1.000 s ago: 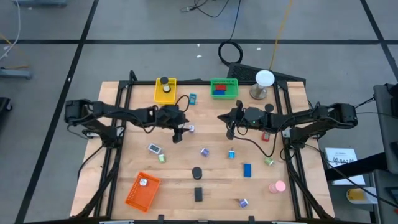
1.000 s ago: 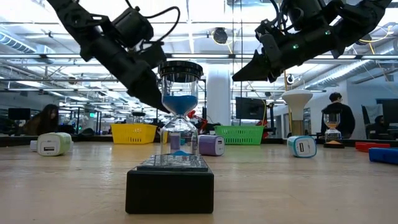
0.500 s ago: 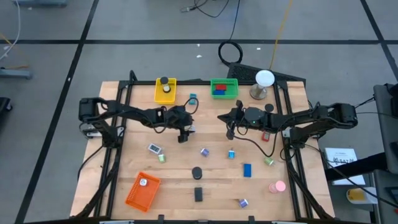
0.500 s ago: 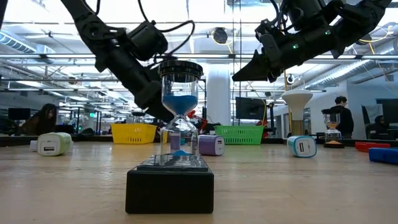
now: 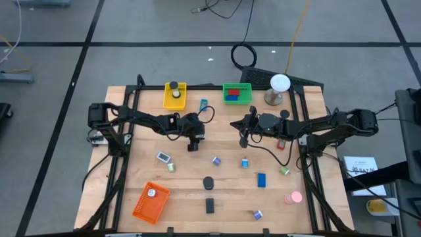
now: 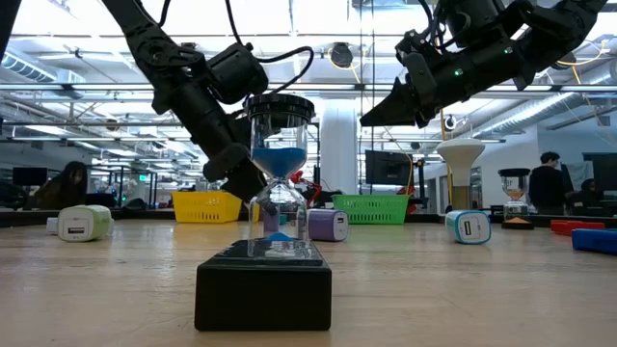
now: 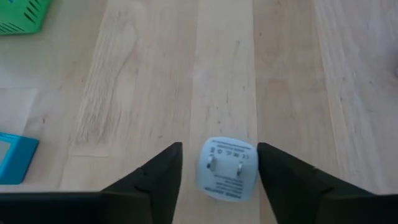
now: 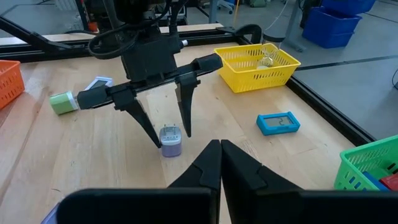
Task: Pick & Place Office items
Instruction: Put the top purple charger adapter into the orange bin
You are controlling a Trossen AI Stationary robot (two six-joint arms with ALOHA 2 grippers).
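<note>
A small white and lilac plug adapter [image 7: 227,168] stands on its base on the wooden table, prongs up, left of centre. My left gripper [image 7: 219,148] slants down over it, open. One finger stands on each side of the adapter [image 8: 170,142], and a gap shows at one side only. My right gripper [image 8: 219,149] hangs shut above the table's middle [image 5: 243,137], holding nothing. Other office items lie loose nearer the front: a blue block [image 5: 261,180], a pink round piece [image 5: 293,197], a black disc [image 5: 208,182] and small plug adapters.
Yellow [image 5: 175,95] and green [image 5: 237,93] baskets stand at the far edge, an orange basket [image 5: 150,201] at the near left. A cyan flat piece [image 8: 278,122] lies near the yellow basket. A white ball on a stand [image 5: 280,89] is at the far right. An hourglass [image 6: 280,183] stands near the front.
My left gripper has come down toward the table and gone a little toward the right edge, rolling slightly. Its fingers now stand on both sides of the plug adapter. The adapter has stayed where it was. My right arm has kept still.
</note>
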